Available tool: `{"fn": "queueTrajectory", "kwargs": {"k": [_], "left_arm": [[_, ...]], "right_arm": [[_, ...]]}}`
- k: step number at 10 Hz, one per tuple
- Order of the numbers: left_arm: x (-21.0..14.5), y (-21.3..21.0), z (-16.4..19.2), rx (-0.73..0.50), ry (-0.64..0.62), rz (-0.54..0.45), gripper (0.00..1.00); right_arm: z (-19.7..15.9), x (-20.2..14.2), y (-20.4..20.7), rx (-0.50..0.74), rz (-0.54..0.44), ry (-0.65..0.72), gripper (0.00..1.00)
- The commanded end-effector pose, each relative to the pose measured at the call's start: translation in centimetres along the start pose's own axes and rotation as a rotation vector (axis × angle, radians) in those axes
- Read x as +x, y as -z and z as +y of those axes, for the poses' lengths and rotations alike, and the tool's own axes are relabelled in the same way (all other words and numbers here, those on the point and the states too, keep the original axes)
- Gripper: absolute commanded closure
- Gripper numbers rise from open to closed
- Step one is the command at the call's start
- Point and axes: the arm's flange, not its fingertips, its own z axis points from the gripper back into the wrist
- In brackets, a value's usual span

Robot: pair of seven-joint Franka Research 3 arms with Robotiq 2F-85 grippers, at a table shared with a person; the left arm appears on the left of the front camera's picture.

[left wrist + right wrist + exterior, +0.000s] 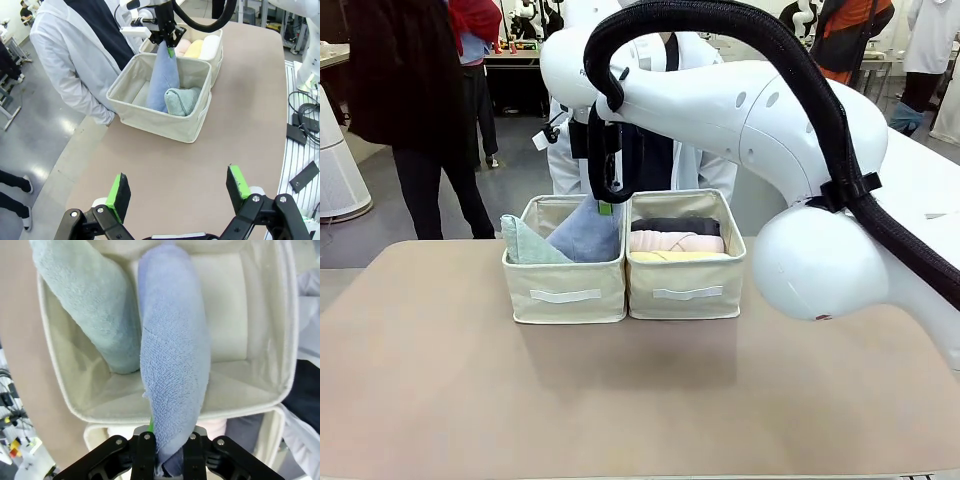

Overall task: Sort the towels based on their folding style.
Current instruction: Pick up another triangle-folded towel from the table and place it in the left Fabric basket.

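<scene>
The right gripper (pixel 165 452) is pinched tight on the tip of the soft periwinkle-blue cone-shaped towel (pixel 172 365), which hangs inside the cream fabric bin (pixel 150 117) beside the pale mint cone-shaped towel (pixel 182 100) — I'd lower it gently, then let go — while the left gripper (pixel 180 192) waits wide open and empty, well back from that bin.

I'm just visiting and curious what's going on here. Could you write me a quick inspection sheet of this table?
Surface: beige table, bare around two bins.
Job's things: blue towel and mint towel in left bin; grey, pink and yellow rolls in right bin.
Clutter: nothing seen.
Grippers: right gripper shut on blue towel's tip; left gripper open, holding nothing.
Cables: black hose along right arm.
Surroundings: person at far edge.
</scene>
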Motion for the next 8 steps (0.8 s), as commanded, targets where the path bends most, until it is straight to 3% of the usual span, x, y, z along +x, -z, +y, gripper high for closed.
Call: {"fn": "queueTrajectory", "kwargs": {"k": [1,8], "left_arm": [[0.0,0.0,-0.1,-0.001,0.002,-0.006,0.0],[0.0,0.0,-0.1,-0.001,0.002,-0.006,0.0]], "right_arm": [[-2.4,2.1,-1.1,0.02,-0.017,-0.025,0.82],[-2.9,2.6,1.9,0.069,0.001,-0.038,0.82]]}}
